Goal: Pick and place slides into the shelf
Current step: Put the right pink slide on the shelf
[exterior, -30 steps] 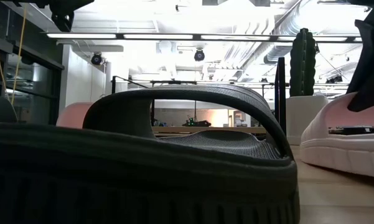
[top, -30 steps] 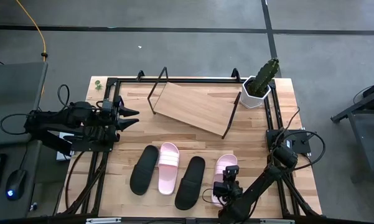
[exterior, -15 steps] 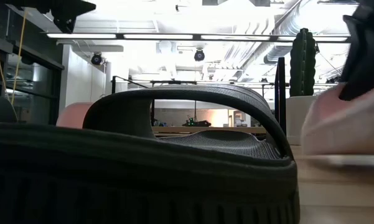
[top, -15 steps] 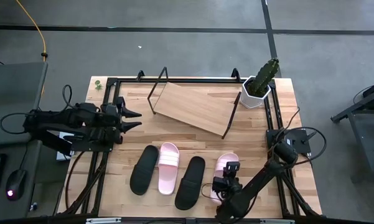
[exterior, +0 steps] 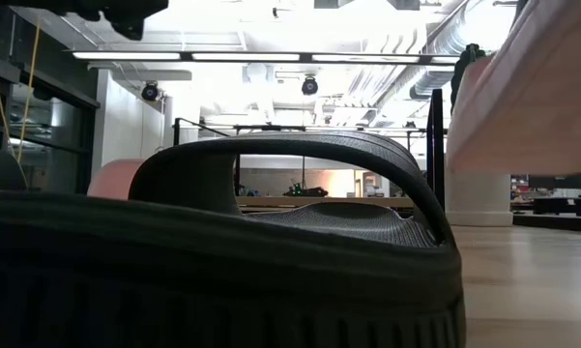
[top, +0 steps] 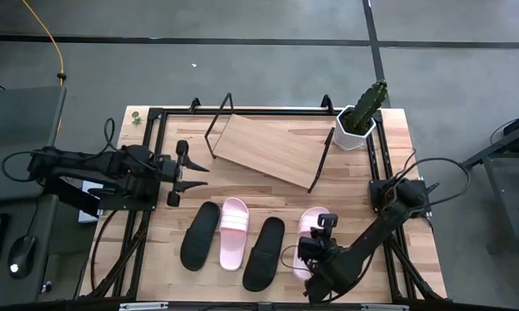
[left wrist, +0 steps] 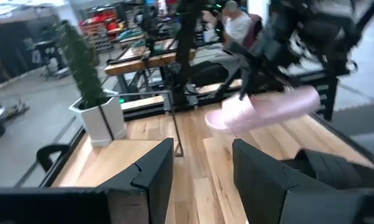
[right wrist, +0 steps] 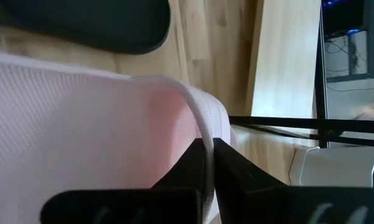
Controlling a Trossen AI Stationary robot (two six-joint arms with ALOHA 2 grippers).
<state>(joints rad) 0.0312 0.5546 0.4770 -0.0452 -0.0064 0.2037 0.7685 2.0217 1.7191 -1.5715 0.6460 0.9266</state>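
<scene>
Right gripper point(top: 318, 250) at the near right of the light wooden tabletop point(top: 268, 194), jaws pinched tight on the edge of a pale pink flat slip-on slide point(top: 313, 226); the low view shows this slide point(exterior: 527, 92) raised clear of the table. Right wrist view: dark fingers point(right wrist: 199, 165) clamp its thin pink rim point(right wrist: 112, 130). Left gripper point(top: 190, 173) hovers over the left side of the table, jaws part open, holding nothing. Three slides lie in a near row: black slide point(top: 200, 235), second pale pink slide point(top: 234, 231), second black slide point(top: 264, 251). Slanted light wooden shelf in a black wire frame point(top: 272, 149) sits at the far middle, bare. White pot with green cactus point(top: 357, 123) at the far right corner.
</scene>
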